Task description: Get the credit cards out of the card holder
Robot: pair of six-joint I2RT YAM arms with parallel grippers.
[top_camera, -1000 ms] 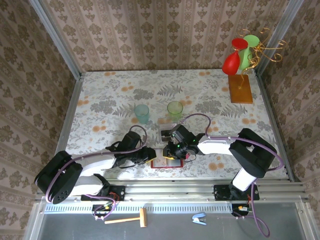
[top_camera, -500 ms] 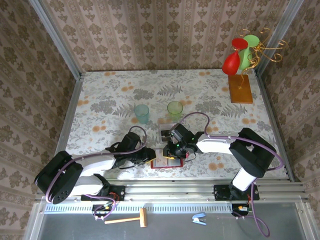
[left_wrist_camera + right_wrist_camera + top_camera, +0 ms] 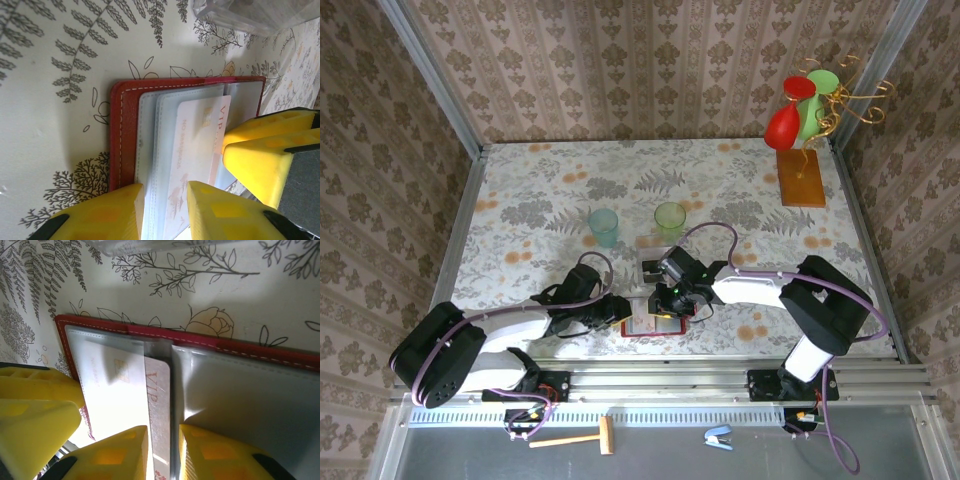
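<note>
the right arm has edged slightly left and farther over the open card holder (image 3: 650, 328). both arms reach inward, low at the near edge of the table (image 3: 550, 180). the left gripper (image 3: 165, 187) is part open over the holder's left side. the right gripper (image 3: 162, 429) is slightly open over a pale credit card (image 3: 200, 135), part out of its pocket. a clear box (image 3: 250, 12) lies just beyond, and two cups (image 3: 603, 226) stand farther off.

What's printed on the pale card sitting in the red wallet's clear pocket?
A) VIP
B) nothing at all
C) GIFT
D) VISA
A: the card shows the letters VIP along its pinkish edge, inside the open card holder.
</note>
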